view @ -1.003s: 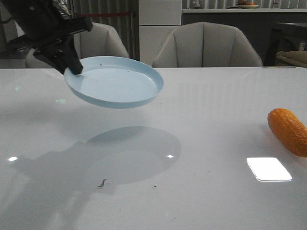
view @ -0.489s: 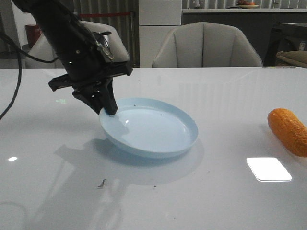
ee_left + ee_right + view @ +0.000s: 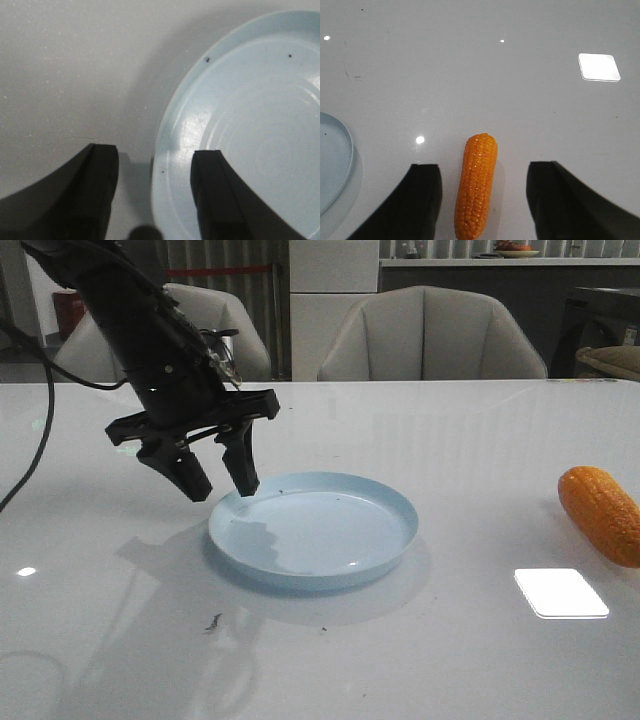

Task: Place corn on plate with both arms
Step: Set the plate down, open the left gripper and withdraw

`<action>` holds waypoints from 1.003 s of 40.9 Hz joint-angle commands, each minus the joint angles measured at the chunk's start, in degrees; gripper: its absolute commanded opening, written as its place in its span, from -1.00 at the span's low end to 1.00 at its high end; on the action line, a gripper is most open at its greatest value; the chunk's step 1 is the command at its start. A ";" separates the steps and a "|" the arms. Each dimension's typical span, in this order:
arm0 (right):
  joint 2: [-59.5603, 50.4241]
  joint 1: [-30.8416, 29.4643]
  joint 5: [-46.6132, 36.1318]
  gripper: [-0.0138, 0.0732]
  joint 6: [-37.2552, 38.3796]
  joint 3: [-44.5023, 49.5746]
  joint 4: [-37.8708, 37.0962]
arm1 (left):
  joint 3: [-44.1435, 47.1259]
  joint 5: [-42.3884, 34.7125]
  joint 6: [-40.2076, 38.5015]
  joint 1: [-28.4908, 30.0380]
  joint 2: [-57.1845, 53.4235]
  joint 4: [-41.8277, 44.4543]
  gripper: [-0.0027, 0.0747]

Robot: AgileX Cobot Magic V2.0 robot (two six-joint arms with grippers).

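The pale blue plate lies flat on the white table, left of centre. My left gripper is open just above the plate's left rim, one finger over the plate and one over the table; the left wrist view shows the rim between the fingers. The orange-yellow corn lies on the table at the far right. In the right wrist view the corn lies lengthwise between the fingers of my open right gripper, which does not touch it. The plate's edge shows there too.
Two grey chairs stand behind the table's far edge. A bright rectangular light reflection lies on the table in front of the corn. Small dark specks mark the table in front of the plate.
My left arm carried the plate from the air at the back left down and rightward onto the table, then opened and let it go. The corn has not moved.
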 commanded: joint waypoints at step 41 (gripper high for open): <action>-0.57 0.19 -4.24 0.44 0.02 -1.70 -0.49 | 17.46 -8.39 -0.98 18.99 -53.62 25.76 0.17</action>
